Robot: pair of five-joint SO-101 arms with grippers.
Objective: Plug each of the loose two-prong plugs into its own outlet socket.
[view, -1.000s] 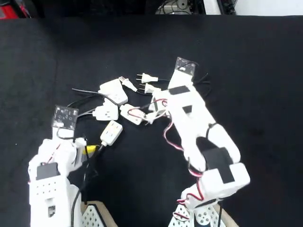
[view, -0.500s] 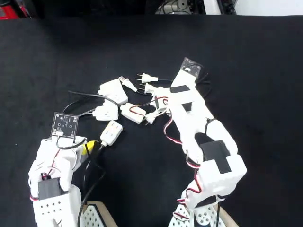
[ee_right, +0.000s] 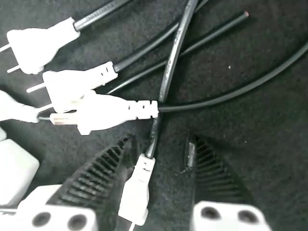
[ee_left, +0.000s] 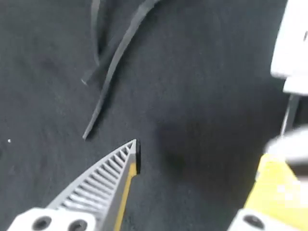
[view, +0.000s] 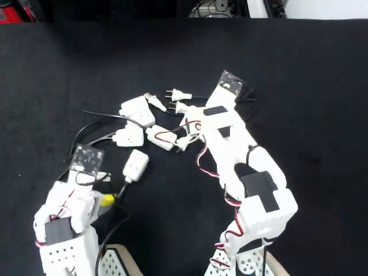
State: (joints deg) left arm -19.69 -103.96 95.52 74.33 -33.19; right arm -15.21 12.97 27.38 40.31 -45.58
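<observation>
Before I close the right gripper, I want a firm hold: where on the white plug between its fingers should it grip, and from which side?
I'd take the white plug by its wide body, past the cord collar, from straight above: it lies lengthwise inside the open right gripper.

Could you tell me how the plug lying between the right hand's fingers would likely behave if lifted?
The plug looks small and moulded, so it is probably light and stiff enough to pinch. Its cord crosses other cords, so it would likely hang limp and may tug them along.
</observation>
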